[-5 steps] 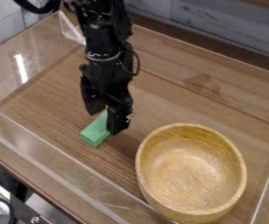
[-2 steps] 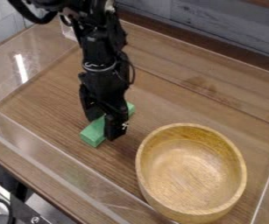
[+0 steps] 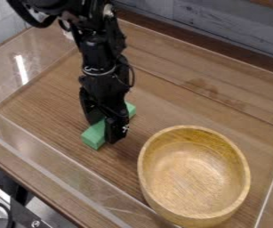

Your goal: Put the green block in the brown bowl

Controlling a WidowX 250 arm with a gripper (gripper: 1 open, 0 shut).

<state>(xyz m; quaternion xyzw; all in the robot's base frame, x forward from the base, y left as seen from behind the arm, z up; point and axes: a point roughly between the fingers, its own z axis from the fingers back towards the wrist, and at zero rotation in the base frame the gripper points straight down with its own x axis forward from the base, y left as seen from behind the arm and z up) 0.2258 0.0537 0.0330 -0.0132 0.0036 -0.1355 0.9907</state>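
Hand pointing straight down, jaws spread wide astride the green block, nothing gripped, block lying flat on the wooden surface near its front edge, brown bowl just beside it toward the front right corner

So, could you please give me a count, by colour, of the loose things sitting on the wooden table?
Green: 1, the green block, lying on the table under the end effector.
Light brown: 1, the brown bowl, empty, to the right of the block.
Total: 2
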